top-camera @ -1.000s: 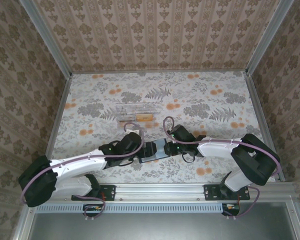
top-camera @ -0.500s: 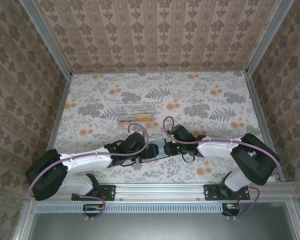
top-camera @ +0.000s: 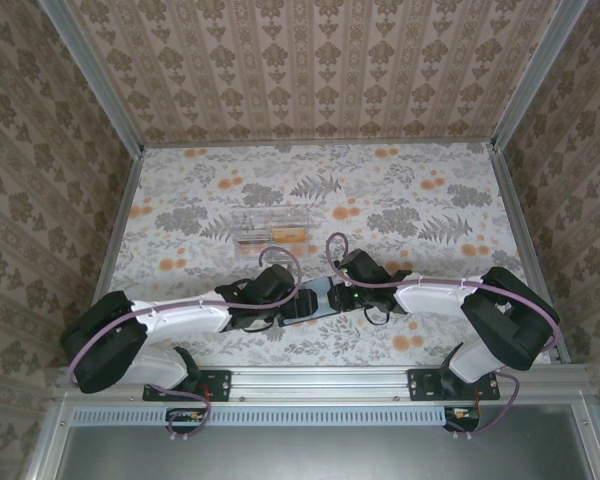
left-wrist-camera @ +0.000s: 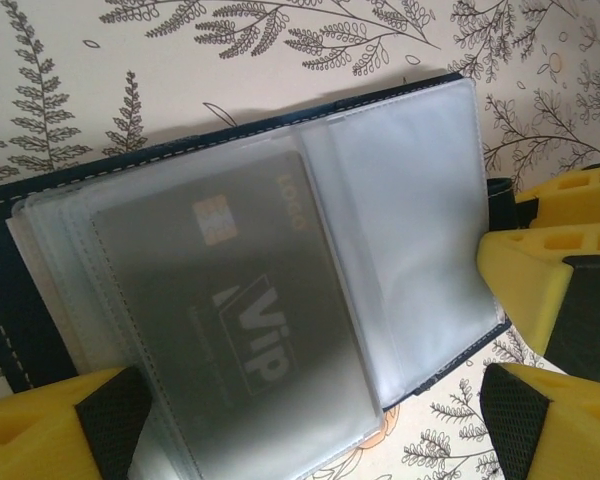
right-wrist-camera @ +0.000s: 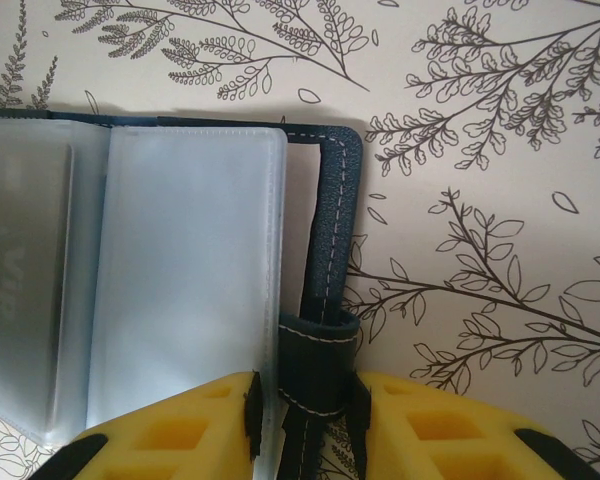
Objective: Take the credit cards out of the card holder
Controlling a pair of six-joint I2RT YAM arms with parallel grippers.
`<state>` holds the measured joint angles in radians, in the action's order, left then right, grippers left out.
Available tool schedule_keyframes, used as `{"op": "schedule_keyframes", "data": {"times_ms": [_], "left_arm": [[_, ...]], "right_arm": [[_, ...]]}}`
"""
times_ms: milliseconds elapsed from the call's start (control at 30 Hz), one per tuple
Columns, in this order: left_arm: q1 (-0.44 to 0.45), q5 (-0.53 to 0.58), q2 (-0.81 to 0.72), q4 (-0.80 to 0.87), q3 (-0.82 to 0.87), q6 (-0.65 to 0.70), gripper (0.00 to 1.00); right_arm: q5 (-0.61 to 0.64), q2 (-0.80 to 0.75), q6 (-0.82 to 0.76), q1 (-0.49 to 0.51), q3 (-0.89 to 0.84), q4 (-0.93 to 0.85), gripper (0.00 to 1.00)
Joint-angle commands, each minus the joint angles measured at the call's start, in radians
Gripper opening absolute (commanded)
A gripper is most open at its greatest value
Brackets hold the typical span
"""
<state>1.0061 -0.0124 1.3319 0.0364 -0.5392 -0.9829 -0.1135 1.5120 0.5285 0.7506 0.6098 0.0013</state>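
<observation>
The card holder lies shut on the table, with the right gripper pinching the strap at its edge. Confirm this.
Wrong in one respect: the card holder lies open, not shut. The left wrist view shows its clear sleeves spread, with a grey card in one. The right gripper does pinch the strap at its edge.

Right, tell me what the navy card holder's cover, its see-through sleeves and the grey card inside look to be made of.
Dark navy bifold card holder: cover likely leather or faux leather, going by the matte grained surface and pale edge stitching. Clear plastic sleeves: soft vinyl-like film, glossy, slightly frosted. Grey VIP card: probably rigid plastic with a metallic-grey sheen, seen through its sleeve.
</observation>
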Motion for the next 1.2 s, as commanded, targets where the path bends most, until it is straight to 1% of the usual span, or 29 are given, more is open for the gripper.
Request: {"op": "schedule_keyframes", "data": {"times_ms": [0,233,333,400,433,667,900,1033,1167], "left_arm": [[-0.003,-0.035,0.027,-0.029,-0.026,-0.011,0.90],[0.006,-0.048,0.017,-0.060,-0.031,0.000,0.91],[0.009,-0.052,0.010,-0.075,-0.031,0.007,0.94],[0.009,-0.055,0.009,-0.080,-0.031,0.009,1.00],[0.009,-0.056,0.007,-0.084,-0.029,0.010,1.00],[0.009,-0.069,0.009,-0.109,-0.018,0.010,1.00],[0.001,-0.106,-0.005,-0.189,0.006,0.003,1.00],[-0.002,-0.094,-0.020,-0.152,0.000,0.011,1.00],[-0.004,-0.054,-0.058,-0.061,-0.011,0.015,1.00]], "right_arm": [[-0.039,0.042,0.015,0.010,-0.001,-0.004,0.33],[-0.037,0.046,0.016,0.011,-0.002,-0.004,0.33],[-0.039,0.049,0.016,0.011,-0.002,-0.001,0.33],[-0.038,0.050,0.017,0.012,-0.001,-0.001,0.33],[-0.039,0.051,0.016,0.012,-0.002,-0.002,0.33],[-0.040,0.053,0.016,0.010,0.001,-0.001,0.33],[-0.040,0.054,0.016,0.012,0.001,-0.002,0.33],[-0.038,0.053,0.016,0.012,0.001,-0.006,0.33],[-0.006,0.028,0.013,0.010,0.005,-0.036,0.32]]}}
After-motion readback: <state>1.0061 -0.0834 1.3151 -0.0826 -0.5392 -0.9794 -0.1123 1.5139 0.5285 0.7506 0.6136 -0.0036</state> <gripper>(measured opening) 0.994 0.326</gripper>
